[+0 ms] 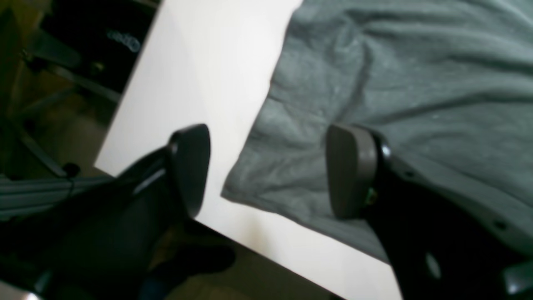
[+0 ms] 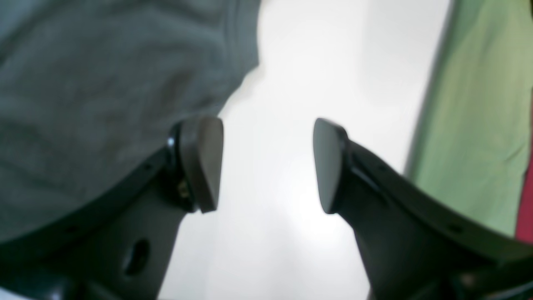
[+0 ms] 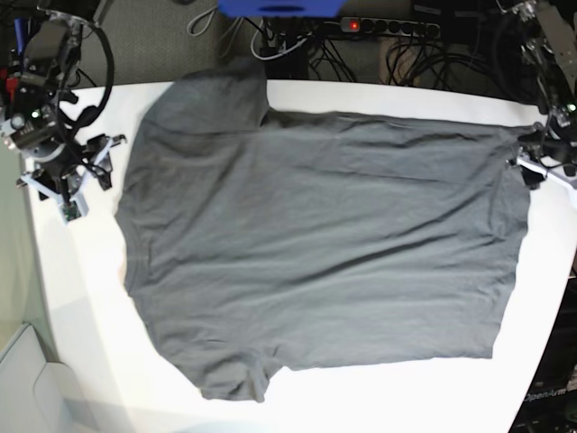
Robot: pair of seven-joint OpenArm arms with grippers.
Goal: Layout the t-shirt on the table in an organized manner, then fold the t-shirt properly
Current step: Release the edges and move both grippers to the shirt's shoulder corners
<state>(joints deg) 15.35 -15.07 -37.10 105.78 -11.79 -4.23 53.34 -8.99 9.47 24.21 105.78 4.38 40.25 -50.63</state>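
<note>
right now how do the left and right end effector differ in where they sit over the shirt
The left end effector has one pad over the shirt and one over bare table, straddling the cloth's edge. The right end effector has only table between its pads, the shirt off to one side. In the base view the left sits at the shirt's right end, the right at its left end. Both are open and hold nothing.

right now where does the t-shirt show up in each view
left wrist: the t-shirt fills the right and upper part, a corner reaching between the open left tool.
right wrist: it covers the upper left, behind one pad of the open right tool.
base: it lies spread across the middle, one sleeve hanging over the far edge.
shared landmark: the white table, bare beside the cloth in every view.
</note>
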